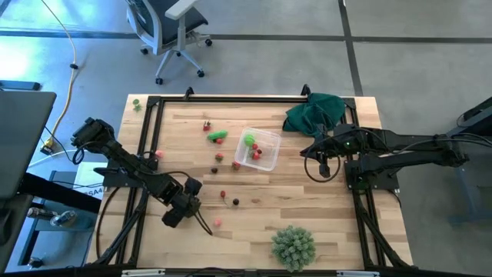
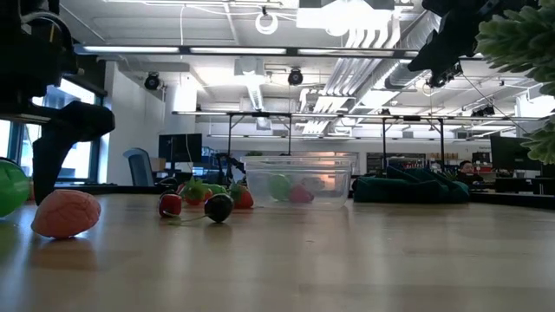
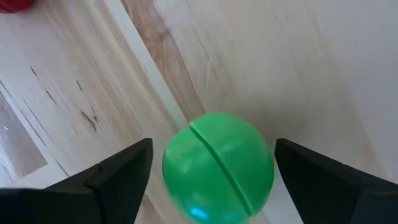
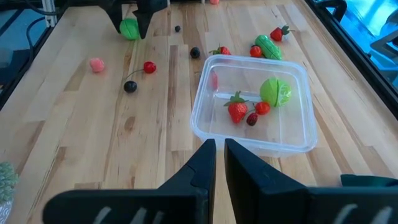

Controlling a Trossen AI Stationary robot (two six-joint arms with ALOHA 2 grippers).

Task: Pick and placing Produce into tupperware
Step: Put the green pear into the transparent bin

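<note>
Step in hand: a pick, judged to be just beginning.
Left gripper (image 3: 211, 165): at the near left of the table, jaws spread wide either side of a green ball (image 3: 217, 168); neither finger seems to touch it.
Right gripper (image 4: 217, 155): waiting just beside the tupperware (image 4: 205, 127), fingers pressed together, nothing held.
Tupperware contents: a green piece, a strawberry, small red bits.
Loose produce: red and dark berries (image 1: 236, 202) scattered mid-table; a pink piece (image 1: 217, 222) near the left gripper.
Next move: likely closing on the ball, then lifting toward the container.
</note>
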